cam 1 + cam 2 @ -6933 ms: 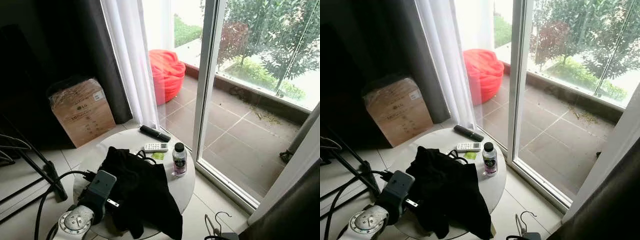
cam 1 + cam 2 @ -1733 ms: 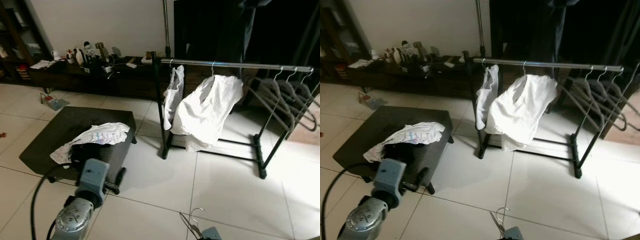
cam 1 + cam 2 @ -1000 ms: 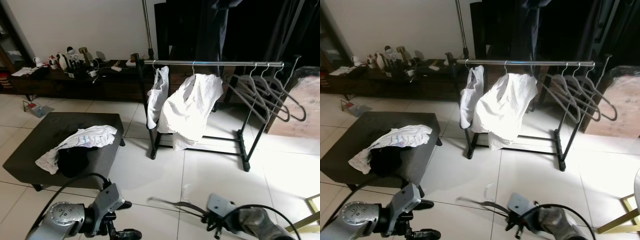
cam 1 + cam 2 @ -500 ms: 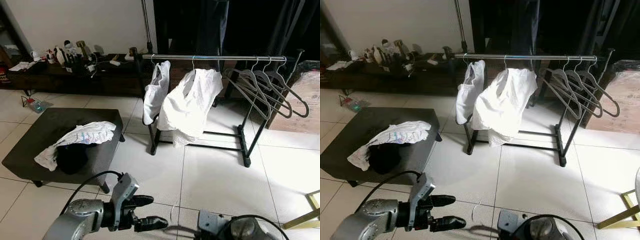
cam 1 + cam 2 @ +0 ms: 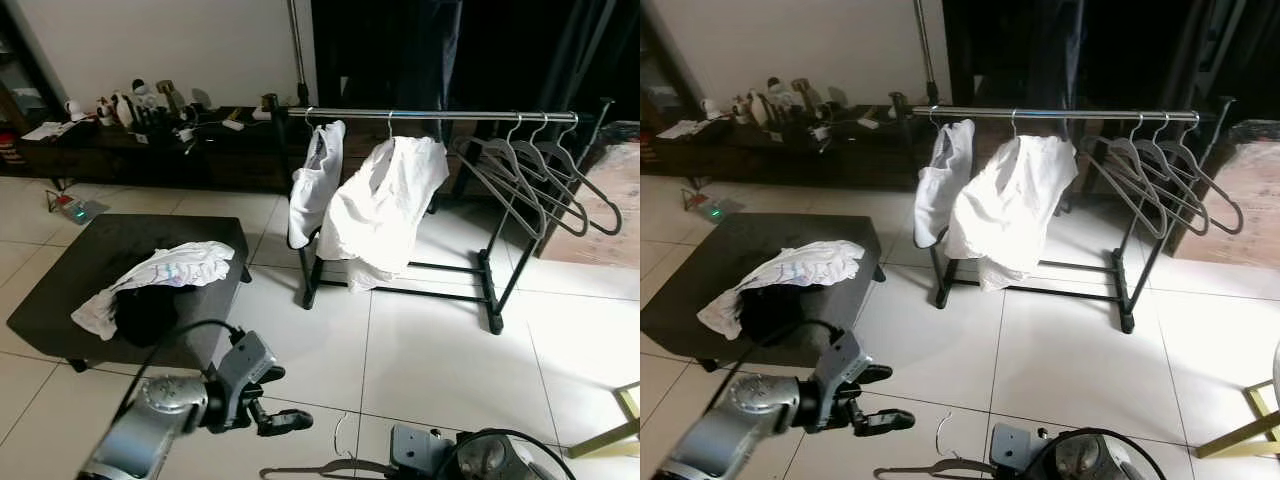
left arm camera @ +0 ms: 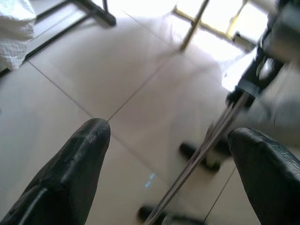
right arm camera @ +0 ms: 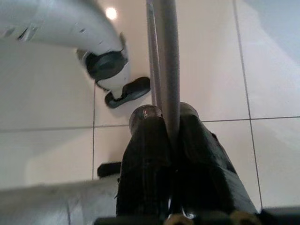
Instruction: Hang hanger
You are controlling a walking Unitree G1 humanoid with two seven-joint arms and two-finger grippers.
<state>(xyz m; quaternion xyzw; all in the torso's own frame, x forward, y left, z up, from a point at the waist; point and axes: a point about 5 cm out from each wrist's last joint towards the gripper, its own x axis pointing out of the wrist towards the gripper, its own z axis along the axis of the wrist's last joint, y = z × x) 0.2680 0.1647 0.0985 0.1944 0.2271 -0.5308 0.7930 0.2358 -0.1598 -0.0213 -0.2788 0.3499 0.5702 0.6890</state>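
Gripping the hanger (image 7: 167,61), right pincer (image 7: 171,123); writing apparently illegible.

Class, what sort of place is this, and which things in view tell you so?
Probably a living room at home: a clothes rack with white shirts and bare hangers, a low dark table with laundry, and a cluttered sideboard on a tiled floor.

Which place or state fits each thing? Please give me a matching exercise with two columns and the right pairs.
Things:
1. right end effector
2. left end effector
3. white shirt
4. black garment

Places or states:
a. on the low dark table
b. open, holding nothing
c. hanging on the rack rail
d. shut on the grey hanger

Pairs: 1-d, 2-b, 3-c, 4-a
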